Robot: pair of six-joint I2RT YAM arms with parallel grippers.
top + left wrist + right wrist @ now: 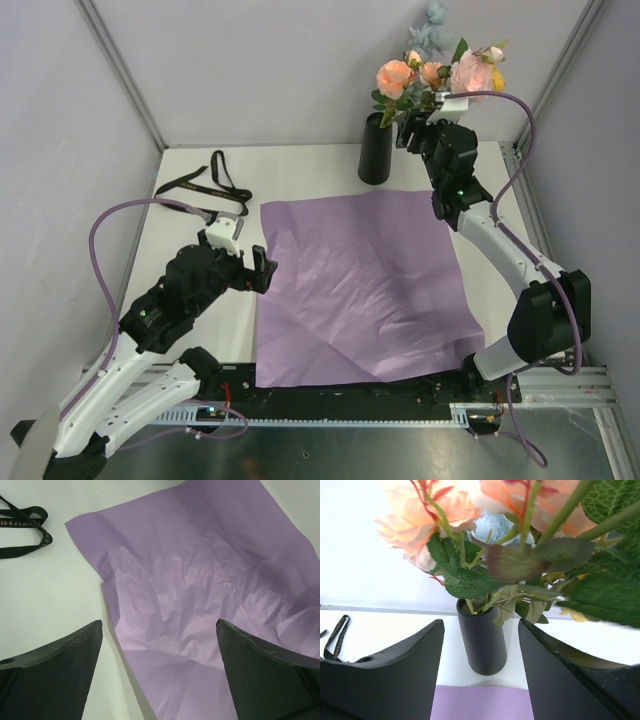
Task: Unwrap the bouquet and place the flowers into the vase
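- Ribbon (215, 185): black, looped, at 10 o'clock on the desk (300, 170).
- Left gripper (160, 627): jaws wide apart, holding nothing, over the paper's 9 o'clock edge.
- Paper (360, 285): purple, creased, flat mid-desk.
- Vase (377, 148): matte black cylinder, upright at the paper's 12 o'clock.
- Flowers (435, 70): standing in the vase. Peach-pink roses, pale blue and yellow blooms, green leaves.
- Right gripper (480, 625): jaws apart, gripping nothing, at the vase's 2 o'clock.

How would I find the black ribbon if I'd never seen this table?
Look at the big purple paper sheet spread across the white table. Just past its far left corner lies the black ribbon. It's the only thin, floppy, looped strip, with gold letters, unlike the other black thing, the upright vase holding flowers.
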